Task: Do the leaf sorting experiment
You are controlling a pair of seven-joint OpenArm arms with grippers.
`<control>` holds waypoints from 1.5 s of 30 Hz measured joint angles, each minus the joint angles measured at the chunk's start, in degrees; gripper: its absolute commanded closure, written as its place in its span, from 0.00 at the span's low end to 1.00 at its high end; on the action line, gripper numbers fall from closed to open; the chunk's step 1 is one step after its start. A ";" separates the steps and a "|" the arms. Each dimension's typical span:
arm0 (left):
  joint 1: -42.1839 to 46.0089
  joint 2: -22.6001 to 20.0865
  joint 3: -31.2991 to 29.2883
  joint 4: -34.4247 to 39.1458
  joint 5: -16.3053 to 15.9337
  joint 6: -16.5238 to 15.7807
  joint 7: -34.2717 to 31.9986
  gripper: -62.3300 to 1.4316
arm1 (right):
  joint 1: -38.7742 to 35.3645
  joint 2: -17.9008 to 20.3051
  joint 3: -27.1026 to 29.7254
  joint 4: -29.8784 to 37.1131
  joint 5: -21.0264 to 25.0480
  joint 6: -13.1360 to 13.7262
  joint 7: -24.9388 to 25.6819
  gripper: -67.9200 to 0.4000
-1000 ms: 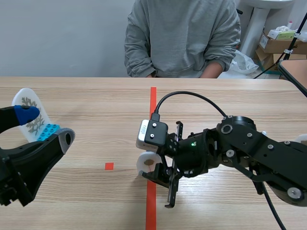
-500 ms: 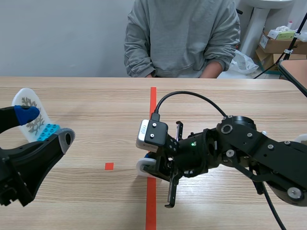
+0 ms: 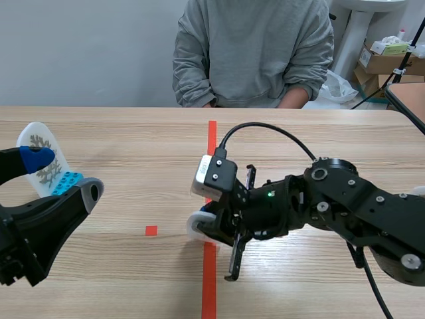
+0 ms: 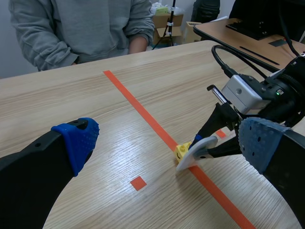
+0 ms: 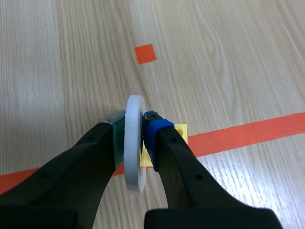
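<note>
A white leaf disc (image 5: 134,143) stands on edge on a yellow brick base (image 5: 178,133), right on the long orange tape line. My right gripper (image 5: 136,131) is shut on the white disc, one pad on each face. In the scene view the white disc (image 3: 197,225) shows just left of the right gripper (image 3: 211,226), near the table's middle. A second white disc with a grey leaf print (image 3: 41,157) stands on a blue brick base (image 3: 66,181) at the far left. My left gripper (image 3: 63,174) stands open beside it, holding nothing.
A person in a grey sweatshirt (image 3: 252,50) sits across the table. A small orange tape square (image 3: 151,230) lies left of the tape line (image 3: 211,143). Cardboard boxes (image 3: 385,60) stand off the table at the back right.
My right gripper has closed on the white disc, shifting slightly left. The left arm has not moved.
</note>
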 measured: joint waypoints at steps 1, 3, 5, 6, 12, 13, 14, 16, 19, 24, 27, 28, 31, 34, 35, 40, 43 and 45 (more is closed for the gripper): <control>0.00 0.00 0.00 0.00 0.00 0.00 0.00 0.00 | -0.15 0.00 1.03 0.02 0.74 0.00 -0.04 0.93; 0.00 0.00 0.00 0.00 0.00 0.00 0.00 0.00 | -0.70 0.00 3.63 0.02 2.91 -0.02 -0.02 0.93; 0.00 0.00 0.00 0.00 0.00 0.00 0.00 0.00 | -1.60 0.02 6.10 0.02 4.72 -0.04 -0.22 0.93; 0.00 0.00 0.00 0.00 0.00 0.00 0.00 0.00 | -2.14 0.02 7.34 0.02 5.70 -0.02 -0.63 0.93; 0.00 0.00 0.00 0.00 0.00 0.00 0.00 0.00 | -6.71 0.00 15.17 0.90 12.96 -0.02 -3.17 0.93; 0.00 0.00 0.00 0.00 0.00 0.00 0.00 0.00 | -7.48 0.00 16.63 1.36 14.03 -0.02 -3.85 0.93; 0.00 0.00 0.00 0.00 0.00 0.00 0.00 0.00 | -8.22 0.00 18.16 1.81 15.02 -0.02 -4.63 0.93; 0.00 0.00 0.00 0.00 0.00 0.00 0.00 0.00 | -9.66 0.00 21.20 2.69 16.74 -0.04 -6.32 0.96; 0.00 0.00 0.00 0.00 0.00 0.00 0.00 0.00 | -11.56 0.00 25.51 3.41 18.51 -0.07 -8.31 0.97; 0.00 0.00 0.00 0.00 0.00 0.00 0.00 0.00 | -14.40 0.00 32.35 3.41 22.14 -3.23 -11.72 0.97; 0.00 0.00 0.00 0.00 0.00 0.00 0.00 0.00 | -15.52 0.00 35.41 3.41 22.80 -4.85 -12.74 0.97; 0.00 0.00 0.00 0.00 0.00 0.00 0.00 0.00 | -15.72 0.00 36.28 3.41 22.80 -4.83 -13.14 0.97; 0.00 0.00 0.00 0.00 0.00 0.00 0.00 0.00 | -16.17 -0.02 38.56 3.41 22.84 -5.64 -13.81 0.97; 0.00 0.00 0.00 0.00 0.00 0.00 0.00 0.00 | -16.63 0.00 40.76 3.41 22.82 -7.82 -15.41 0.97; 0.00 0.00 0.00 0.00 0.00 0.00 0.00 0.00 | -16.81 0.00 41.40 3.41 22.82 -8.48 -15.56 0.97; 0.00 0.00 0.00 0.00 0.00 0.00 0.00 0.00 | -18.51 0.07 44.06 3.41 22.84 -11.28 -17.00 0.97; 0.00 0.00 0.00 0.00 0.00 0.00 0.02 0.00 | -20.04 0.17 45.53 3.41 22.84 -12.52 -17.68 0.97; 0.00 0.00 0.00 0.00 0.00 0.00 0.00 0.00 | -20.96 0.17 46.64 3.41 22.93 -13.29 -17.29 0.97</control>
